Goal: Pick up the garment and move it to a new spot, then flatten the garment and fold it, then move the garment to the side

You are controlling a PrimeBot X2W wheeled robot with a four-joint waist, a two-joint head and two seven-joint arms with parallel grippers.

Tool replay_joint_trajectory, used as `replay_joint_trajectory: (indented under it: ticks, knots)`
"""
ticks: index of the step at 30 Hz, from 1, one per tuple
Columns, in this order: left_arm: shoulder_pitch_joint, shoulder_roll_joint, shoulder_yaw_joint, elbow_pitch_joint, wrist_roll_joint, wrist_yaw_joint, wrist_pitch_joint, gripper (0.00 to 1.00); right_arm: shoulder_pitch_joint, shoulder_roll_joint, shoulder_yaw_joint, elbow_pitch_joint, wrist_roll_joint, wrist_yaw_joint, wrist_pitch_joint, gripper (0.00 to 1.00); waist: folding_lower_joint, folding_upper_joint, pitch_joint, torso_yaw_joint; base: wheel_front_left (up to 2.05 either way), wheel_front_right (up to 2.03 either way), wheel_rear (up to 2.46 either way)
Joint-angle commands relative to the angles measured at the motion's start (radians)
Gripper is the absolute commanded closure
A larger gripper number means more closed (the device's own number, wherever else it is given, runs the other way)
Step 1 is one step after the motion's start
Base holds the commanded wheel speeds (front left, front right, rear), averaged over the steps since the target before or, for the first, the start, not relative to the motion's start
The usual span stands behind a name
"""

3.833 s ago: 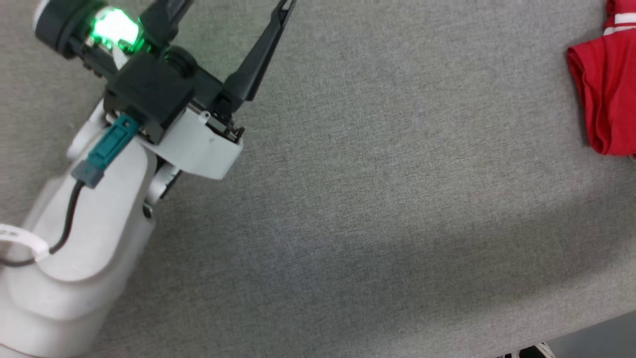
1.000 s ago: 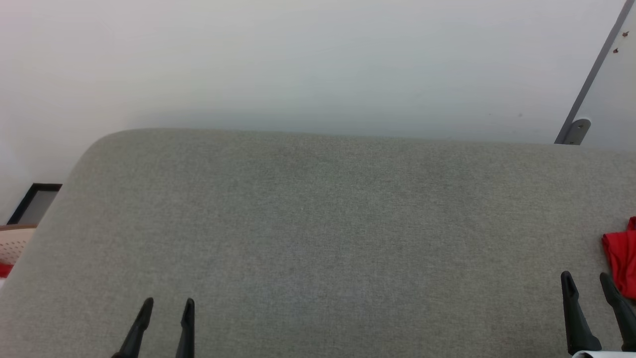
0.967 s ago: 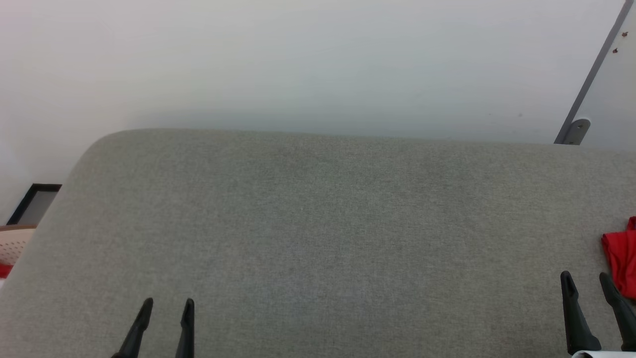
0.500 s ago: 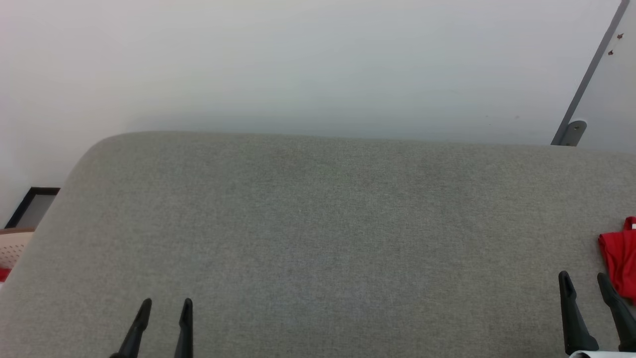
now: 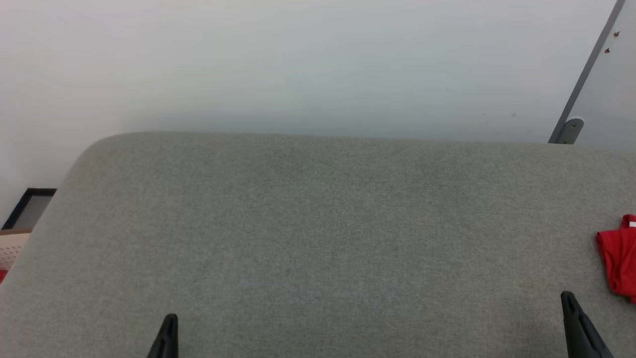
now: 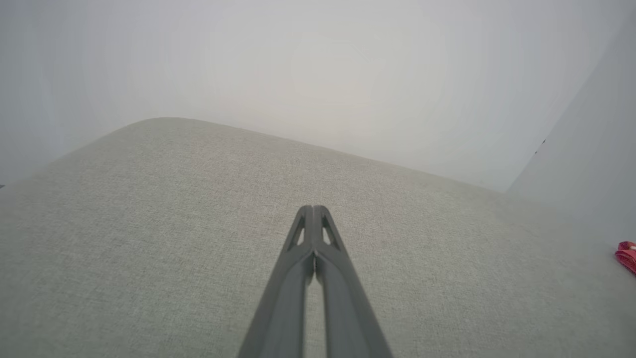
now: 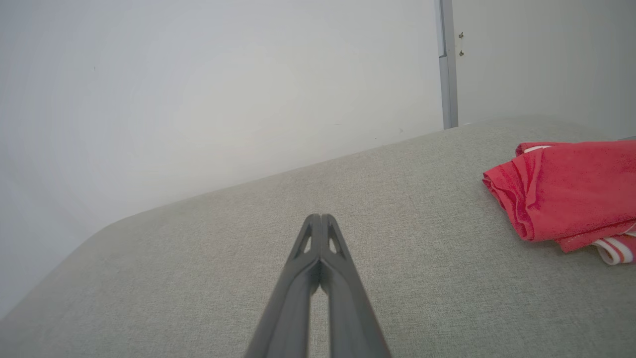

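Okay so, the red garment (image 7: pixel 571 194) sits in a folded-up bundle at the far right of the grey fabric worktop (image 5: pixel 318 223). The head view cuts it off at the frame edge. From the right wrist view you get a better look: soft red layers stacked on each other, with a bit of white-and-red striped trim (image 7: pixel 613 248) poking out underneath at the lower right. A thin sliver of white also shows along its top edge.

The right claw (image 7: pixel 320 217) has its two dark fingers pressed together at the tips, nothing between them. It points across bare worktop with the garment off to its right — near, but clearly not touching. The left claw (image 6: pixel 313 209) is the same story: fingers together, nothing pinched, aimed over bare grey fabric well apart from the garment. That one just peeks in as a small red scrap at the right edge of the left wrist view.

Behind the worktop there's a plain pale wall (image 5: pixel 318 64), and a grey upright strip (image 5: pixel 581 84) runs up it on the right. At the far left edge, past the worktop's rounded corner, there's something pale and perforated (image 5: pixel 10 248) — maybe a basket, hard to say.
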Motion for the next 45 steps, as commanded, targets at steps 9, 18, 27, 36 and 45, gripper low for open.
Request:
replay_joint_trajectory:
  ticks: [9, 18, 27, 36, 45]
  knots:
    - [-0.065, 0.001, 0.004, 0.017, -0.192, 0.000, 0.039, 1.00, -0.061, 0.009, -0.012, 0.017, 0.160, 0.000, 0.034, 1.00, 0.0000, 0.0000, 0.005, -0.006, 0.00, 0.00, 0.00]
    - [-0.101, -0.002, 0.005, 0.043, -0.339, -0.001, 0.073, 1.00, -0.090, 0.021, -0.018, 0.043, 0.284, 0.000, 0.060, 1.00, 0.0000, 0.0000, 0.009, -0.012, 0.00, 0.00, 0.00]
    - [-0.133, -0.006, 0.009, 0.063, -0.470, -0.001, 0.106, 1.00, -0.116, 0.032, -0.022, 0.065, 0.396, 0.000, 0.085, 1.00, 0.0000, 0.0000, 0.013, -0.017, 0.00, 0.00, 0.00]
    - [-0.161, -0.011, 0.013, 0.080, -0.589, -0.002, 0.135, 1.00, -0.139, 0.042, -0.027, 0.086, 0.498, 0.000, 0.107, 1.00, 0.0000, 0.0000, 0.018, -0.023, 0.00, 0.00, 0.00]
    - [-0.187, -0.016, 0.017, 0.098, -0.696, -0.002, 0.163, 1.00, -0.160, 0.052, -0.030, 0.106, 0.591, -0.001, 0.128, 1.00, 0.0000, 0.0000, 0.022, -0.029, 0.00, 0.00, 0.00]
